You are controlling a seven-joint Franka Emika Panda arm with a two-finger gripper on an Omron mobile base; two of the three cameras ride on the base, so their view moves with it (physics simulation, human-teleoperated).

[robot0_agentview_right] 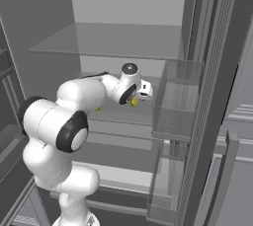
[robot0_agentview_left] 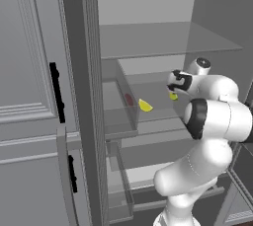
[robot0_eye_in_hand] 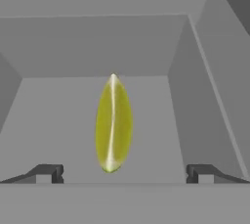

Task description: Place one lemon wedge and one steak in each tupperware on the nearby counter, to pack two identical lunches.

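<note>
Fingertips [robot0_eye_in_hand: 49, 173] sit low in the hand view, spread as wide as they go, nothing between them yet. Fingers [robot0_eye_in_hand: 124, 174] empty.

Lemon wedge [robot0_eye_in_hand: 113, 123] lies straight ahead of the fingers, centred in the gap, its long edge running away from the hand. It rests on a grey shelf [robot0_eye_in_hand: 58, 120] inside the open fridge, grey walls closing in on both sides and behind. Apart from the fingertips, not touched; how near the tips are I cannot judge.

From the left base view the arm reaches deep into the fridge, the fingers hidden behind the wrist. A second lemon wedge [robot0_agentview_left: 145, 105] lies on the same level off to the hand's left, and just beyond it a reddish slab, likely the steak [robot0_agentview_left: 129, 99], seen through the clear door bin [robot0_agentview_left: 126, 116].

Judgement: this is the approach to a first pick. The wide spread suits the wedge's thin profile; the fingers look lined up to close across its narrow width rather than along its length, which should give a firmer hold. Risk: the curved rind could slip or roll when squeezed.

Neither tupperware nor the tabletop can be placed from here.
</note>
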